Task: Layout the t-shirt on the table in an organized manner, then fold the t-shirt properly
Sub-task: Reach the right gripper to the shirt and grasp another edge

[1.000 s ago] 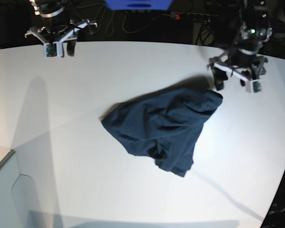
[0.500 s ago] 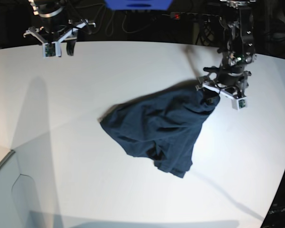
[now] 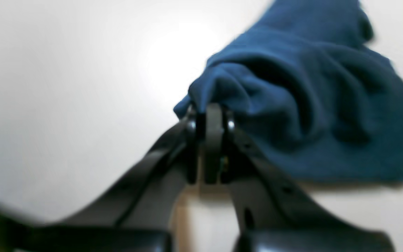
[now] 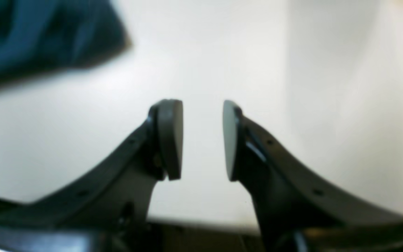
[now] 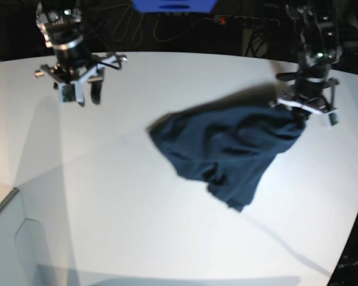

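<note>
the t-shirt (image 5: 224, 152) is lying crumpled on the table (image 5: 107, 196), its long axis running diagonally toward the left gripper (image 5: 298, 116), which is clenching one bunched corner. the right gripper (image 5: 77, 89) is hanging half-open and empty, well apart, farther from the free cloth.

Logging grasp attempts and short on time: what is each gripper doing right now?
Left gripper: closed, pinching an edge of the t-shirt.
Right gripper: open, holding nothing, over the bare table.
</note>
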